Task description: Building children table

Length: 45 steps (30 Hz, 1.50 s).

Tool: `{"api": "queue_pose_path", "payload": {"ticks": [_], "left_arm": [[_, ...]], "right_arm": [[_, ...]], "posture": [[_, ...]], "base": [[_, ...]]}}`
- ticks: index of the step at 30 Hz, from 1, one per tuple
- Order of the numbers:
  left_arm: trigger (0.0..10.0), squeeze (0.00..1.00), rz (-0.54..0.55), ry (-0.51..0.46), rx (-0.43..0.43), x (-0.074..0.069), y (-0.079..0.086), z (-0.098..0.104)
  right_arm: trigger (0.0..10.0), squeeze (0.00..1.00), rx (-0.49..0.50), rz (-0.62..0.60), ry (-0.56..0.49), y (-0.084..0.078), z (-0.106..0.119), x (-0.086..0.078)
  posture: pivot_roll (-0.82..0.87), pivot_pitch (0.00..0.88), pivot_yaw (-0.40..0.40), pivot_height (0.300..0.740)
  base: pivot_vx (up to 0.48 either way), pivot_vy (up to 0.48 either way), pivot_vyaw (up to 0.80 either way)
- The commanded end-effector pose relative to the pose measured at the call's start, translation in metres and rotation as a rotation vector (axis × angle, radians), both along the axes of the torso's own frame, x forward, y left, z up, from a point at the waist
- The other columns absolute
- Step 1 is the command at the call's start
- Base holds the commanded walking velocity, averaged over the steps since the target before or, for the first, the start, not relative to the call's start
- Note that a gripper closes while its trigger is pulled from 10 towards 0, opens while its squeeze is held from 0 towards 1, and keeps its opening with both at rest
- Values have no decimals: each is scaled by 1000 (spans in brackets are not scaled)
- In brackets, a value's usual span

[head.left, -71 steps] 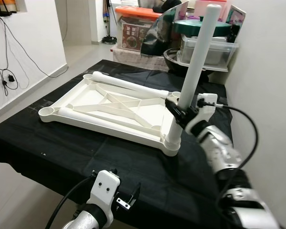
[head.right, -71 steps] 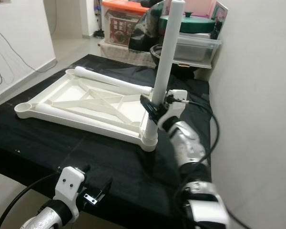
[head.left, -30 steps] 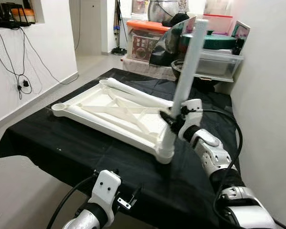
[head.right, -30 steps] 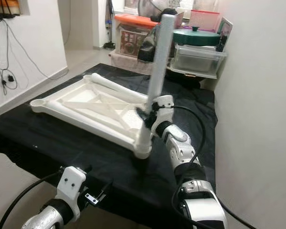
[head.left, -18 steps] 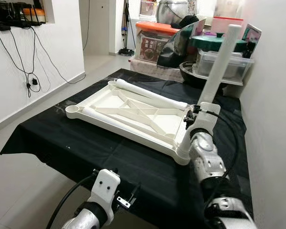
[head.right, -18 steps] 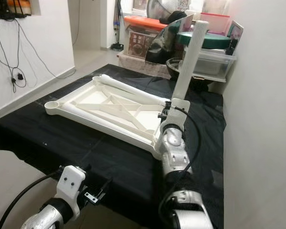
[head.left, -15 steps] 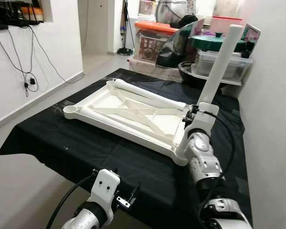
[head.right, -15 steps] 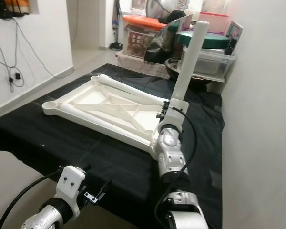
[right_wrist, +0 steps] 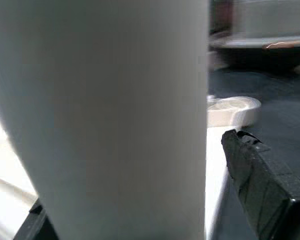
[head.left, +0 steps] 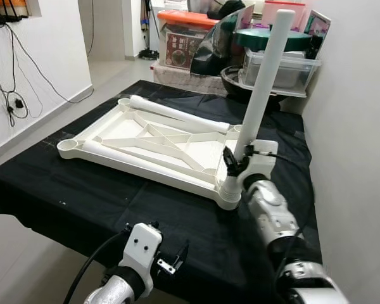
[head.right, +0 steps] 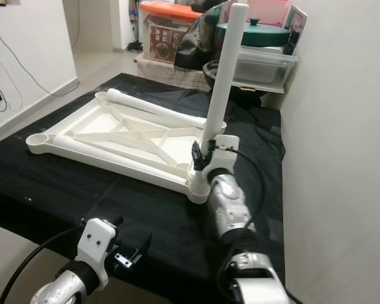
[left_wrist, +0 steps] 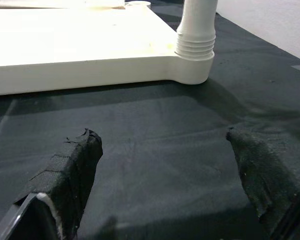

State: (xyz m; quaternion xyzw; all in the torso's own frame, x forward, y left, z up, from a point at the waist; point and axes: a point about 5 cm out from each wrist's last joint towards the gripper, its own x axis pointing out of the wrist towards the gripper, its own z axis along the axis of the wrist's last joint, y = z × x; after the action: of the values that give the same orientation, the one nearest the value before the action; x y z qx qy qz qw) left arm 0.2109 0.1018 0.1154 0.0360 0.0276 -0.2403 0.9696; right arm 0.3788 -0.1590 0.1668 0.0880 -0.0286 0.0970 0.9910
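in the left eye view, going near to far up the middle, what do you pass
left gripper over the near table edge → black cloth → upside-down white tabletop with two loose legs lying on it → clear storage box and orange-lidded bin beyond the table

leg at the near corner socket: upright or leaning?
Leaning slightly. The white leg sits in the tabletop's near corner socket, top tilted away; right tool is open around it, low down.

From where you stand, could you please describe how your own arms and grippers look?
Both arms are silver with ribbed joints, white wrist housings and black cables. The left gripper has two black fingers with frayed fabric pads. The right gripper is black too, on a white wrist block.
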Motion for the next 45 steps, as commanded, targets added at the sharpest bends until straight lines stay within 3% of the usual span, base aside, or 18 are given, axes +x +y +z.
{"api": "queue_pose_path", "payload": {"ticks": [1,4,6,11,13,18,19,24,27,31,32,33,35,36,37,38,40,45], "left_arm": [[10000,0,-6,12,2,-1,-2,-4],[10000,0,-10,13,1,0,-3,-5],[10000,0,-12,13,2,0,-4,-6],[10000,0,-12,14,2,1,-3,-7],[10000,0,-12,16,3,1,-3,-8],[10000,0,-13,17,3,1,-4,-9],[10000,0,-12,18,3,1,-4,-9],[10000,0,-12,19,3,1,-4,-10],[10000,0,-11,20,0,1,-4,-11],[10000,0,-14,22,-3,1,-4,-11],[10000,0,-15,22,-4,1,-4,-11],[10000,0,-15,22,-4,1,-4,-11],[10000,0,-17,22,-5,2,-3,-11],[10000,0,-17,22,-5,2,-3,-11],[10000,0,-17,21,-5,2,-3,-11],[10000,0,-17,21,-5,2,-3,-11],[10000,0,-17,18,-4,3,-3,-10],[10000,0,-18,16,-3,3,-3,-9]], "right_arm": [[10000,0,35,34,-9,-1,5,2],[10000,0,77,316,-7,-7,14,-1],[10000,0,76,613,-6,-2,23,-7],[10000,0,39,823,1,5,27,-14],[10000,0,-30,1001,10,15,26,-19],[10000,0,-78,1106,15,25,26,-21],[0,0,-109,1135,10,34,24,-21],[0,0,-115,1130,3,36,23,-21],[0,0,-124,1067,8,33,17,-20],[0,0,-74,750,39,21,7,-10],[0,0,-73,578,53,14,2,-5],[0,0,-73,578,53,14,2,-5],[0,0,-62,257,80,-1,-7,1],[0,0,-62,257,80,-1,-7,1],[0,0,-57,47,96,-13,-12,1],[0,0,-57,47,96,-13,-12,1],[0,0,-59,-309,126,-33,-20,-7],[0,0,-35,-533,153,-39,-27,-20]], "posture": [[206,0,-97,740],[211,0,-101,740],[216,0,-106,740],[219,0,-106,740],[225,0,-109,740],[229,0,-111,740],[233,0,-112,740],[231,0,-114,740],[229,0,-112,740],[216,0,-104,740],[213,0,-102,740],[213,0,-102,740],[210,0,-97,740],[210,0,-97,740],[210,0,-95,740],[210,0,-95,740],[209,0,-93,740],[211,0,-93,740]], "base": [[0,0,0],[0,0,0],[0,0,0],[0,0,0],[0,0,0],[0,0,0],[0,0,0],[0,0,0],[0,0,0],[0,0,0],[0,0,0],[0,0,0],[0,0,0],[0,0,0],[0,0,0],[0,0,0],[0,0,0],[0,0,0]]}}
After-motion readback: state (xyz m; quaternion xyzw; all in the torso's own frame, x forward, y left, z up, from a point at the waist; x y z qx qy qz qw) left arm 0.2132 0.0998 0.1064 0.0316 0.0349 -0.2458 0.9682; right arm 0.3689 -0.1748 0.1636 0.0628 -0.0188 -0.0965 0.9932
